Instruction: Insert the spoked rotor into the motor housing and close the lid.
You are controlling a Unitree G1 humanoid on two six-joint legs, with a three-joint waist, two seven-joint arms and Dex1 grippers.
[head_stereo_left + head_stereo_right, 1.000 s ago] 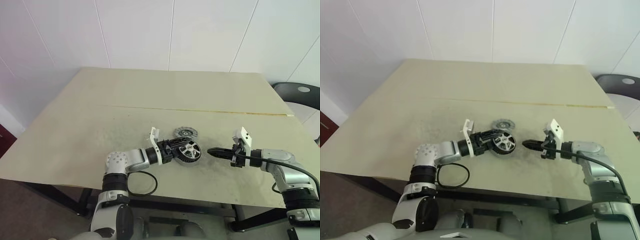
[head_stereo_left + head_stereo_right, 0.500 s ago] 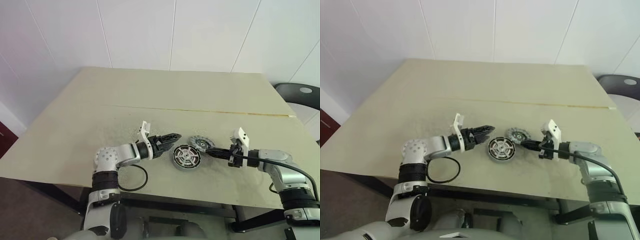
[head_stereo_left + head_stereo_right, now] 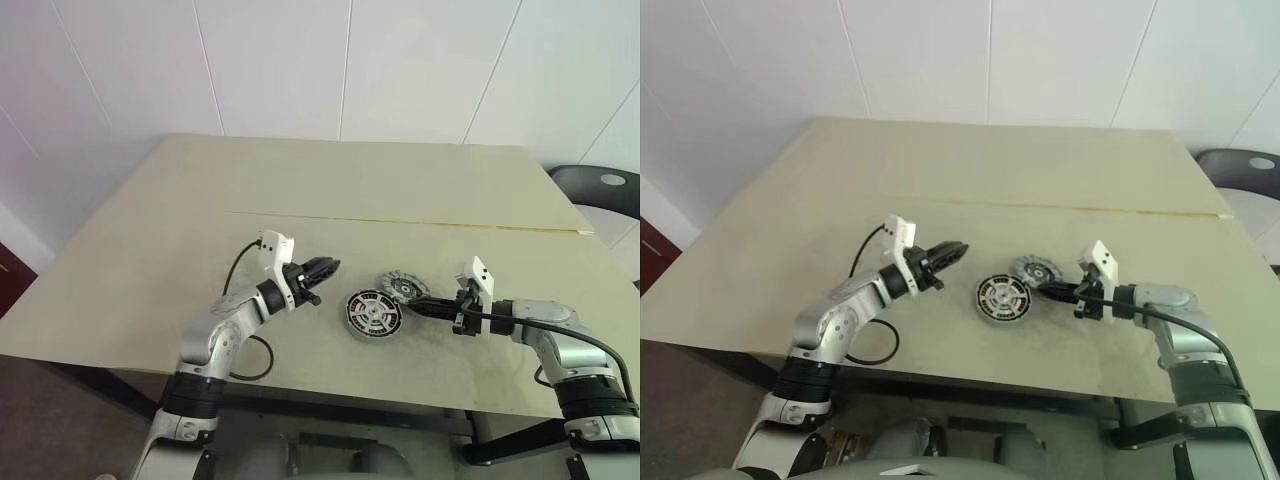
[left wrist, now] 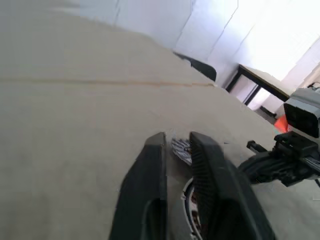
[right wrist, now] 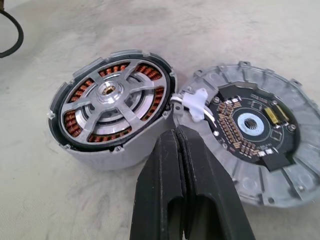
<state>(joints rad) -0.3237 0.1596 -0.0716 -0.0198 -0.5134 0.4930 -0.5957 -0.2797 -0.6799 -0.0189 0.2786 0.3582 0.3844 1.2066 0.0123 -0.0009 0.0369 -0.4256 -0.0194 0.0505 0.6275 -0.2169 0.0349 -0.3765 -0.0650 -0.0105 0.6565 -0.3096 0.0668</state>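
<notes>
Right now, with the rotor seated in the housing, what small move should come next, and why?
Probably open the right hand and take the lid by its rim. The spoked rotor already sits inside the motor housing, while the lid lies beside it on the table, touching its wall, not on top. The right hand is shut and empty with its tips at the lid; the left hand is nearly shut and off to the side.

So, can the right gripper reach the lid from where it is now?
Probably yes. The right gripper, shut, points at the gap between the motor housing and the lid beside it, with a white connector in between.
</notes>
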